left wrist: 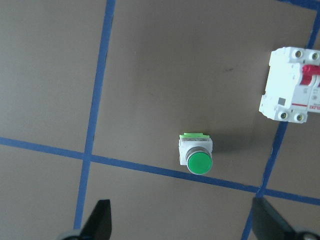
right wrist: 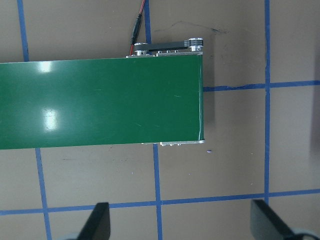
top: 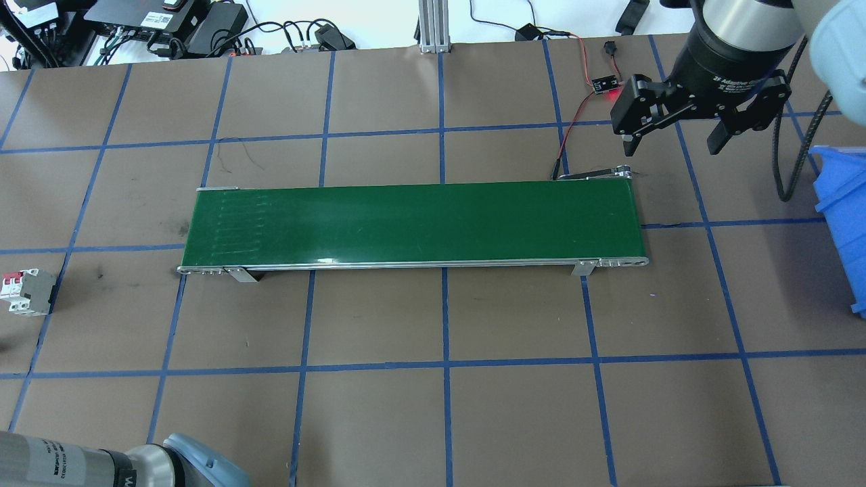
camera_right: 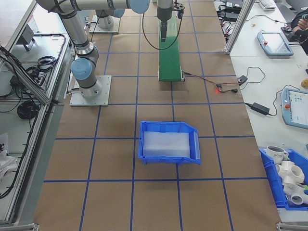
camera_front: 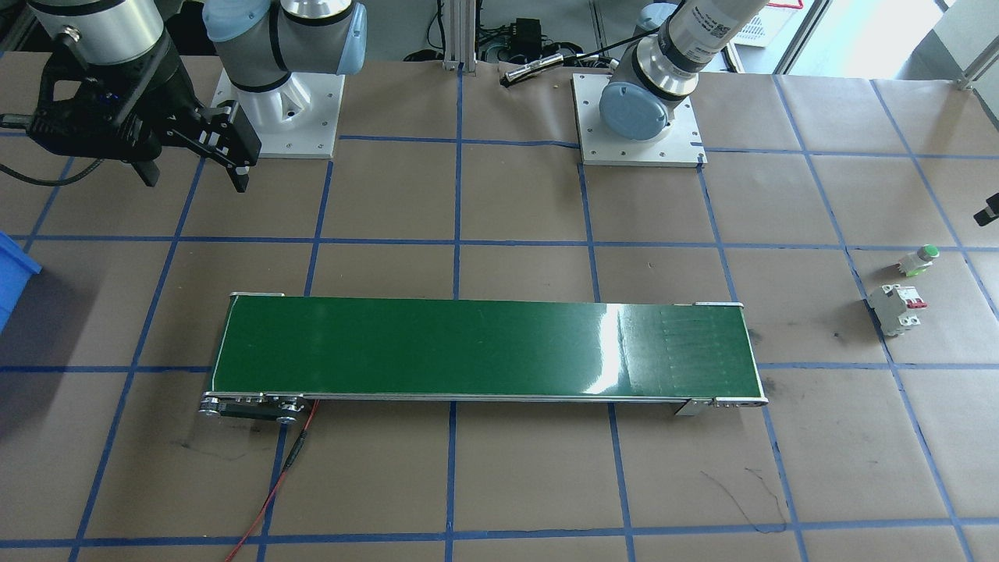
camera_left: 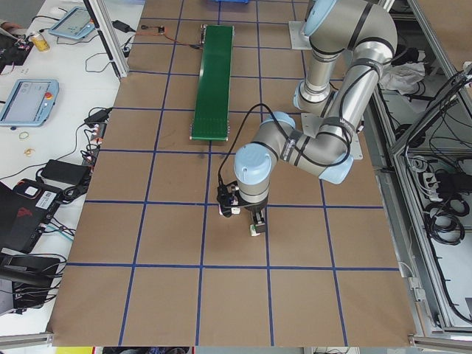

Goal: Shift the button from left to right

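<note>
Brown taped tabletop fills every view. From overhead, the button (left wrist: 196, 154) is cut off; it lies beside the circuit breaker (left wrist: 292, 86) at the table's left end. Above it hangs the left gripper (left wrist: 182, 227), jaws wide, empty. Farther off, the right gripper (top: 673, 138) hovers spread past the conveyor belt (top: 413, 223).

Bare table is seen all round the button (left wrist: 198, 156). The circuit breaker (left wrist: 291, 86) stands near, apart from it.
</note>
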`<state>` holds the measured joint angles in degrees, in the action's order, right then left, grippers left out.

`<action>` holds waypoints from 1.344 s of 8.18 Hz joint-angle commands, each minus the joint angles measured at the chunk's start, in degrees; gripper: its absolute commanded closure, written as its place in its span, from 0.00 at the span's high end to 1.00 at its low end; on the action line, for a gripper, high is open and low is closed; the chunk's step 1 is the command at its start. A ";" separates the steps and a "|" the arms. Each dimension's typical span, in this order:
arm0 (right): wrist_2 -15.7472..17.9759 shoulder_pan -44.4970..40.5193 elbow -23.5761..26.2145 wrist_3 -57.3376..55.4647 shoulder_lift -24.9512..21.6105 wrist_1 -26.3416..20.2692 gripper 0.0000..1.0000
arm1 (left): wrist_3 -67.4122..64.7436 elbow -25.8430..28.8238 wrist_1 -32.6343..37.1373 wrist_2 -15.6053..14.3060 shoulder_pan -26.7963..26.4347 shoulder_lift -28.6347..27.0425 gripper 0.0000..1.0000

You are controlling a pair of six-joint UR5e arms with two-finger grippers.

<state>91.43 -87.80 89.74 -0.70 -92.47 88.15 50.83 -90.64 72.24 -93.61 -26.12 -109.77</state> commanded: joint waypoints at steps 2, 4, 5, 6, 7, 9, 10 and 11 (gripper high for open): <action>0.06 0.00 0.00 0.00 0.01 0.00 1.00 | 0.06 -4.27 -2.63 0.36 -0.16 -0.35 1.00; 0.06 0.00 0.00 0.00 0.01 0.00 1.00 | 0.58 -6.64 -5.96 0.79 -0.33 -0.79 1.00; 0.06 0.00 0.00 0.18 0.01 0.00 1.00 | 0.76 -8.48 -6.75 0.71 -0.51 -1.40 1.00; 0.06 0.00 0.00 0.53 0.01 0.00 1.00 | 2.50 -9.54 -7.37 0.62 -0.86 -1.32 1.00; -0.03 0.00 0.00 0.62 0.10 0.00 1.00 | 5.82 -9.90 -7.63 0.18 -1.30 -1.67 1.00; -0.11 0.00 0.00 0.44 0.01 0.00 1.00 | 6.65 -9.82 -9.57 0.09 -1.39 -2.63 1.00; -0.20 0.00 0.00 0.53 0.01 0.09 1.00 | 7.52 -9.82 -10.01 0.01 -1.39 -3.77 1.00; -0.29 0.00 0.00 0.18 0.01 0.09 1.00 | 7.79 -10.08 -12.10 -0.08 -1.39 -5.35 1.00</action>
<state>91.30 -87.80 89.74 -0.21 -92.43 88.19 57.65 -100.44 62.63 -93.52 -27.47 -112.83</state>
